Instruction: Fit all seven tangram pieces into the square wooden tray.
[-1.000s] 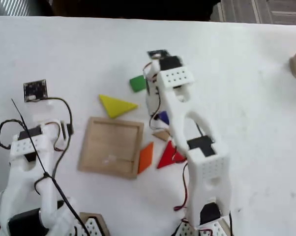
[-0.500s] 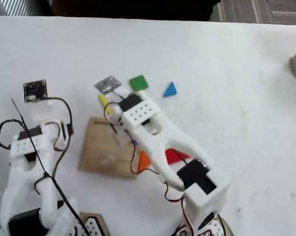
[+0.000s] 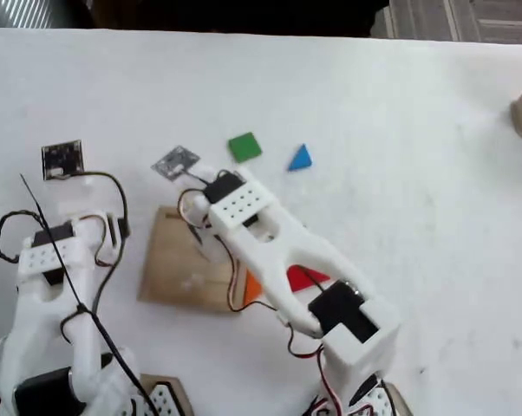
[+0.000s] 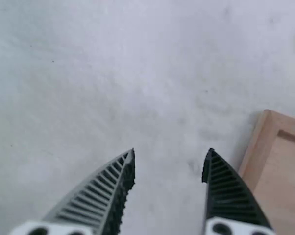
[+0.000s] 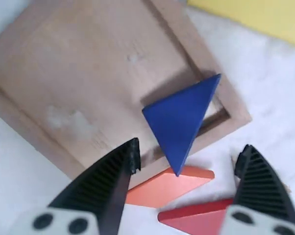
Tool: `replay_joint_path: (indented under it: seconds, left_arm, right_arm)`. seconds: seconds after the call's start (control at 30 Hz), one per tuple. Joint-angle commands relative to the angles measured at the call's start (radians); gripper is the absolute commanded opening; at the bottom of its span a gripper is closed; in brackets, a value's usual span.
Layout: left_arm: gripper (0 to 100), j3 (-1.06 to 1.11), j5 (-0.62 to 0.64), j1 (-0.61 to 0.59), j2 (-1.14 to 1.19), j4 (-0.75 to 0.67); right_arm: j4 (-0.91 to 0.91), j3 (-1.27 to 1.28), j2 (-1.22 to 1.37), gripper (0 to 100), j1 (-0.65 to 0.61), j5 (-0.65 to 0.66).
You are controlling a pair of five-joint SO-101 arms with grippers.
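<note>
High view: the left arm [image 3: 44, 286] is sitting at the left side of the table [image 3: 400, 104], just left of the tray [image 3: 167, 269]. In the left wrist view the left gripper [image 4: 171, 154] is hanging wide open over bare table with nothing between its jaws. A corner of the tray is showing just beside one finger.

The right arm [image 3: 278, 251] is hanging over the tray from the near right. In the right wrist view the right gripper [image 5: 190, 147] is gaping wide and gripping nothing. The blue triangle [image 5: 179, 120] is lying between its jaws, touching neither, partly over the tray's recess and partly across the rim at a corner. Its tip is pointing at the orange piece [image 5: 169, 188], which is lying just outside the rim with the red triangle [image 5: 201, 215] beside it. The yellow piece [image 5: 250, 17] is lying beyond the tray's adjoining side.

Farther right in the high view, the green square [image 3: 244, 146] and the light-blue triangle [image 3: 300, 159] are lying near each other, apart from the tray.
</note>
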Motion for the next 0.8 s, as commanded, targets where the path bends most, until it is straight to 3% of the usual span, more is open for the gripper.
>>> replay_joint_path:
  seconds: [0.0, 0.13, 0.27, 0.5, 0.77]
  left_arm:
    - [23, -0.052, -0.011, 0.007, -0.001, -0.006]
    - [23, -0.052, -0.011, 0.007, -0.001, -0.006]
    - [23, -0.052, -0.011, 0.007, -0.001, -0.009]
    - [23, -0.049, -0.009, 0.008, -0.001, -0.031]
    - [23, -0.048, -0.009, 0.015, -0.001, -0.029]
  right_arm:
    - [0.130, -0.100, -0.012, 29.7, -0.016, 0.034]
    - [0.228, -0.166, -0.016, 29.0, 0.084, 0.037]
    - [0.240, -0.172, -0.074, 17.0, 0.216, 0.031]
    - [0.209, -0.035, -0.223, 1.2, 0.274, 0.029]
    - [0.116, 0.267, -0.503, 1.7, 0.472, 0.037]
